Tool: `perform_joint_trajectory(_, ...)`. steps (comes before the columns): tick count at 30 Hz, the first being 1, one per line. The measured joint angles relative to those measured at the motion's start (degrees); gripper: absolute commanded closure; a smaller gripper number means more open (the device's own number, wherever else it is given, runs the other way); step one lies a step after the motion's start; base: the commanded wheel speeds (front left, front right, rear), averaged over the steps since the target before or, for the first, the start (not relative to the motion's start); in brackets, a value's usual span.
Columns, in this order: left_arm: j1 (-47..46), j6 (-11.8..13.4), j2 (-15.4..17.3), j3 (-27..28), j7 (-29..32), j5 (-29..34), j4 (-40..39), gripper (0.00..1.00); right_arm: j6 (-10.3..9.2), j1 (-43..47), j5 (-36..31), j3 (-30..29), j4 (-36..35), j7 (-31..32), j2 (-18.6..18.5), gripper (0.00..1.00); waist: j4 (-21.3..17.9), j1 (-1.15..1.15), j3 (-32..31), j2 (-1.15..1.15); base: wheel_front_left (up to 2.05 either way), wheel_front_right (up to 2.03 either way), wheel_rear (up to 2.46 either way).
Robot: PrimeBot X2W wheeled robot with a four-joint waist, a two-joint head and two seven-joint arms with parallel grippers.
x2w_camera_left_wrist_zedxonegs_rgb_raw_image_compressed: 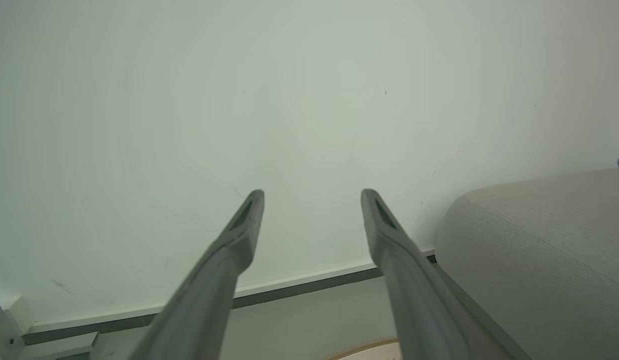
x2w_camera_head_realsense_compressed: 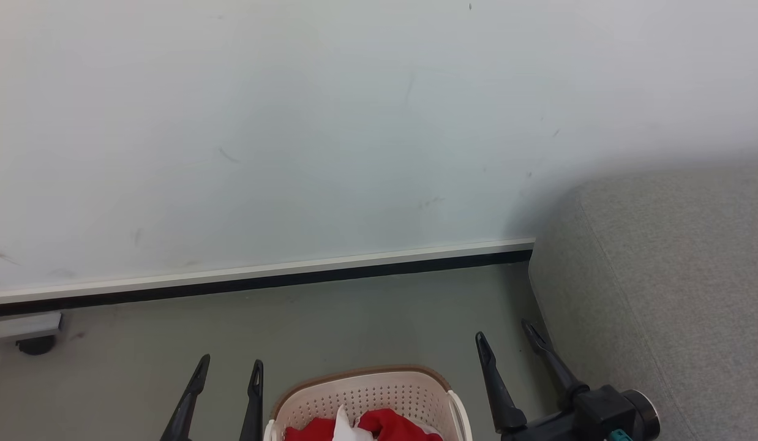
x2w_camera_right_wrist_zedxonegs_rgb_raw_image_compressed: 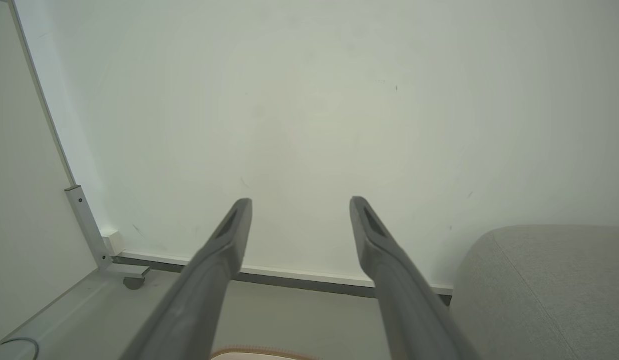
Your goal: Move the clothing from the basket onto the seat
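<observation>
Two dark long-fingered claws standing wide open, gripping nothing: left gripper [x2w_camera_head_realsense_compressed: 231, 361], right gripper [x2w_camera_head_realsense_compressed: 503, 329] | cream perforated oval basket [x2w_camera_head_realsense_compressed: 367, 395] with brown rim sitting near, between them, on smooth grey floor [x2w_camera_head_realsense_compressed: 354, 318] | soft crumpled red-and-white clothing [x2w_camera_head_realsense_compressed: 391, 424] lying inside basket | rounded grey woven-fabric seat [x2w_camera_head_realsense_compressed: 660, 275] sitting right

A lab's staged home corner: a scuffed white partition panel [x2w_camera_head_realsense_compressed: 293, 122] on a black castor [x2w_camera_head_realsense_compressed: 36, 345] stands beyond the left gripper [x2w_camera_head_realsense_compressed: 231, 361], a light grey fabric sofa [x2w_camera_head_realsense_compressed: 660, 275] beside the right gripper [x2w_camera_head_realsense_compressed: 503, 329].
</observation>
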Motion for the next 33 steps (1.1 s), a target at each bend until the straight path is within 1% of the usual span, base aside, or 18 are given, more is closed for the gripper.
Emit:
perform_joint_trajectory(22, 0.1, -0.6, -0.2, 0.3, 0.0, 0.2, 0.0, 0.0, 0.0, 0.1, 0.1, 0.1, -0.6, 0.0, 0.1, 0.0, -0.2, 0.0, 0.8, 0.0, 0.0, 0.0, 0.0)
perform_joint_trajectory(26, 0.1, -1.5, -0.3, -0.1, 0.0, 0.1, 0.6, 0.0, 0.0, 0.0, 0.1, -0.2, -1.0, 0.0, 0.1, 0.0, -0.4, 0.0, 1.1, 0.0, 0.0, 0.0, 0.0)
perform_joint_trajectory(33, 0.0, -2.1, -0.6, -0.6, 0.0, -1.2, 2.9, 0.0, 0.0, -0.4, 0.2, -0.9, -1.9, 0.0, 0.1, 0.0, -1.0, 0.0, 2.2, 0.0, 0.0, 0.0, 0.0)
